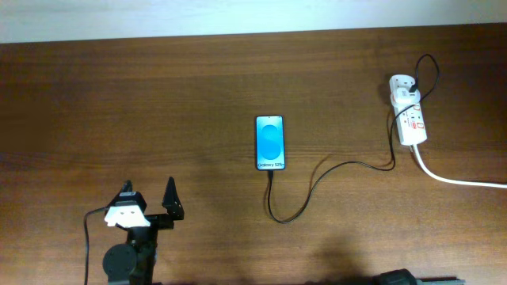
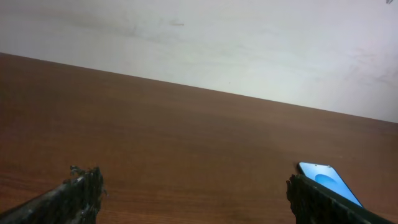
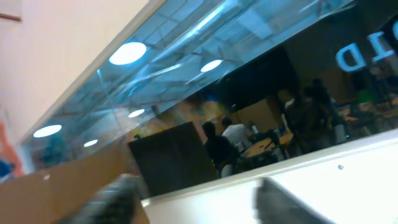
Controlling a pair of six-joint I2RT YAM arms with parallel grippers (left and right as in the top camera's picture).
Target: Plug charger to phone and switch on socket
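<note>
Overhead view: phone point(image 1: 270, 143) lies face up mid-desk point(image 1: 158, 95), screen lit, text strip at its near end. Charger point(image 1: 317, 186) cable meets the phone at that near edge, loops toward me, then runs off to the phone's right and up to the socket point(image 1: 412, 119). The socket sits well to the right of the phone and a little further back. The white adapter is seated at the socket's far end.

Judgement: the connector tip looks seated in the phone, so I count the plug-in step as done. The joint is too small for me to be certain.

Switch state: red markings show on the socket, but they are too small to read as on or off. I cannot confirm the second step. If anything is left, it is that switch.

Left pincer point(image 1: 148, 186): well to the phone's left and nearer me, jaws spread wide, holding nothing. Left wrist view agrees, with a bare gap between the fingers and the phone just past the right finger.

Right pincer point(image 3: 196, 183): its camera looks up at a glass wall, not the desk. Both fingers are blurred but set apart, with nothing between them. Neither pincer is near the socket.
</note>
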